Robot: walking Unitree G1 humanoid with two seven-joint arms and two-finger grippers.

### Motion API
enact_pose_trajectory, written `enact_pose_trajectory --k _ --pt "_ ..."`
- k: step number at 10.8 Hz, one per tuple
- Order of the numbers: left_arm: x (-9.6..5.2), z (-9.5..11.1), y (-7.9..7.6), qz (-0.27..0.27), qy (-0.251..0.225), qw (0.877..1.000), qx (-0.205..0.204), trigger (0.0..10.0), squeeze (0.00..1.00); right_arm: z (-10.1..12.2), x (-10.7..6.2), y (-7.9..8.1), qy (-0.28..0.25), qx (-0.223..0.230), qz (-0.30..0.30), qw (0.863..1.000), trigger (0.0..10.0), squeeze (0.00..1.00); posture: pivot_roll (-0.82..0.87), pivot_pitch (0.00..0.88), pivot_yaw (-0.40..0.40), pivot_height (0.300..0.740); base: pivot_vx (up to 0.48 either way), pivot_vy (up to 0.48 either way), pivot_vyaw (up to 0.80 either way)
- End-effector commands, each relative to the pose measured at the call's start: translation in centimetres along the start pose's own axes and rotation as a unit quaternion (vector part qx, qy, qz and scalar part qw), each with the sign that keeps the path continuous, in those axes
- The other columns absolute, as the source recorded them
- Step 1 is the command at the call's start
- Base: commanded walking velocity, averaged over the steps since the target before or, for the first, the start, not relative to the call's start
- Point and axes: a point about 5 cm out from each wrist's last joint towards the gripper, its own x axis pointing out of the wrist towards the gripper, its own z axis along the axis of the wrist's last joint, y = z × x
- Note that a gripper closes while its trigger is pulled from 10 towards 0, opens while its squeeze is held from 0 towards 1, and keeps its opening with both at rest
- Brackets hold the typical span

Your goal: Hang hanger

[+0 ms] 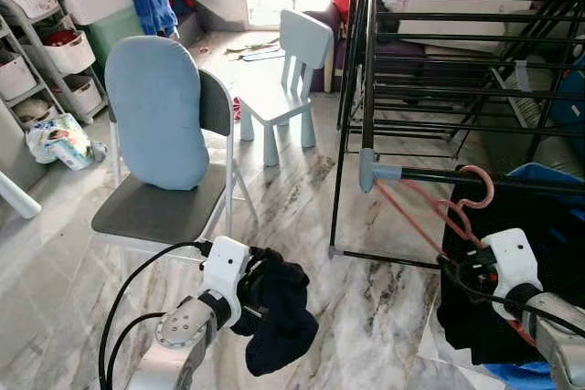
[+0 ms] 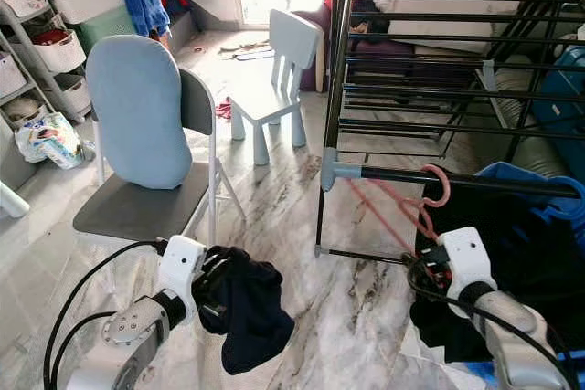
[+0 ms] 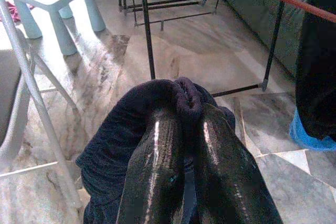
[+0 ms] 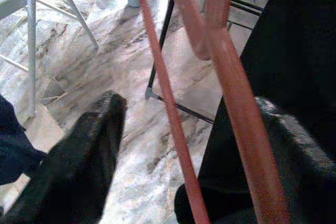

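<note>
Open marble floor (image 1: 302,226) runs between the folding chair (image 1: 164,207) on the left and the drying rack (image 1: 439,61) on the right; passable there.

Rack's corner post (image 1: 368,70) and low rail (image 1: 475,180) bar the right side. Pink hanger (image 1: 457,203) hooked on that rail, dark garment (image 1: 548,253) draped just behind it, crowding the right gripper (image 1: 466,267), whose fingers are spread around the hanger.

Left gripper (image 1: 260,280) carries a dark cloth (image 1: 279,312) hanging over the floor.

Small white chair (image 1: 283,79) stands farther back.
</note>
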Motion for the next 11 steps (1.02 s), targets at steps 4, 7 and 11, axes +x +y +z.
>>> enact_pose_trajectory --k 4,7,11 --pt "0.1 0.5 0.2 -0.003 -0.005 1.000 0.006 10.0 0.00 1.6 -0.3 -1.6 -0.030 -0.014 -0.035 0.999 10.0 1.00 -0.14 0.000 0.056 0.740 0.000 0.000 0.00" --pt "0.1 0.5 0.1 -0.004 -0.004 1.000 0.004 10.0 0.00 1.4 -1.0 -1.9 -0.022 -0.050 0.031 0.998 10.0 0.28 -0.14 0.000 0.055 0.740 0.000 0.000 0.00" --pt "0.1 0.5 0.1 -0.004 -0.004 1.000 0.003 10.0 0.00 1.7 -1.4 -2.9 -0.009 -0.059 0.037 0.998 10.0 0.00 -0.14 0.000 0.053 0.740 0.000 0.000 0.00"
